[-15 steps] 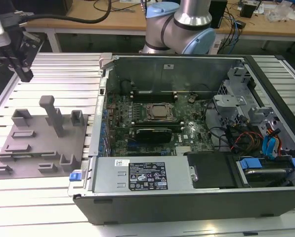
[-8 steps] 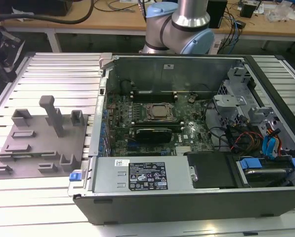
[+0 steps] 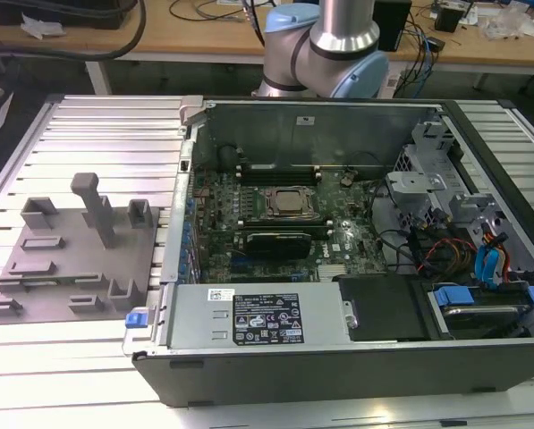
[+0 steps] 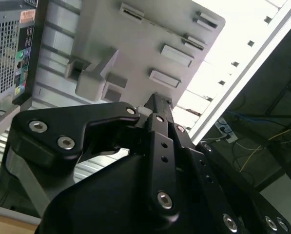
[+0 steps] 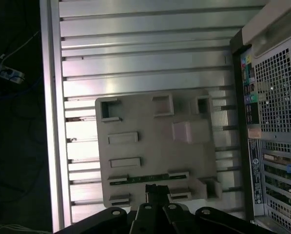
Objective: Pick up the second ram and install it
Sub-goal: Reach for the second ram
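So there's one green stick, the second ram [image 5: 150, 178], sitting in a slot near the edge of the single grey holder tray [image 5: 194, 156] in the first wrist view. The gripper [image 5: 157, 189] hangs over its middle, not touching it as far as I can tell, jaws squeezed together on nothing. One open computer case [image 3: 338, 353] stands just beside the tray, on the exterior view's right.

Open computer case [image 3: 356, 362] on slotted aluminium table [image 3: 105, 134]. In the exterior view, grey holder tray [image 3: 70, 273] at case's 9 o'clock, wooden bench [image 3: 204, 31] with cables at 12 o'clock, blue drive caddy [image 3: 468, 299] inside case at 4 o'clock.
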Tool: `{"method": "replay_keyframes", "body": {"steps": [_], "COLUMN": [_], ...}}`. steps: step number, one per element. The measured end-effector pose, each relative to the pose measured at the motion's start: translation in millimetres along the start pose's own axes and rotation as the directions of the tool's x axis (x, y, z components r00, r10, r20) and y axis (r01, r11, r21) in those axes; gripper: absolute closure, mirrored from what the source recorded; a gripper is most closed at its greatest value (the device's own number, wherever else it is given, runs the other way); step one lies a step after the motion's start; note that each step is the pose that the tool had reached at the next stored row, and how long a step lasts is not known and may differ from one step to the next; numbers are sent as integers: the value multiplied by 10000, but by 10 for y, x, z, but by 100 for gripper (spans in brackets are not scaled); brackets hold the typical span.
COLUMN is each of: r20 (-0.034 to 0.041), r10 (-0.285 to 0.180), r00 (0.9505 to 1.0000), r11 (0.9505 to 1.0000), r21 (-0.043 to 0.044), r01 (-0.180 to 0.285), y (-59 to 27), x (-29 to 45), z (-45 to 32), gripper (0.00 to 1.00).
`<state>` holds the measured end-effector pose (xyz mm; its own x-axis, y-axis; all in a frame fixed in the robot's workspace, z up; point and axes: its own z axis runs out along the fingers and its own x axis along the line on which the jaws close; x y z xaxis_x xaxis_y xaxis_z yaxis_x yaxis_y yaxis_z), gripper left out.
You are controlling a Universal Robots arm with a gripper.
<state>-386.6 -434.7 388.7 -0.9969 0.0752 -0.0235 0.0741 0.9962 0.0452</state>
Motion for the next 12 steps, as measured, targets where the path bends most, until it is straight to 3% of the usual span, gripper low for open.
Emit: {"method": "replay_keyframes", "body": {"steps": [3,6,12], "r20": [-14,-16,-15], "r10": [2,1,1], "r00": [10000,10000,10000], "r11": [10000,10000,10000], "r21": [1,1,1], "r01": [-2,-1,-1], "y": [-41,-133,-134], "x": [-84,-92,-92], "z": [21,18,18], "gripper": [92,92,92]}}
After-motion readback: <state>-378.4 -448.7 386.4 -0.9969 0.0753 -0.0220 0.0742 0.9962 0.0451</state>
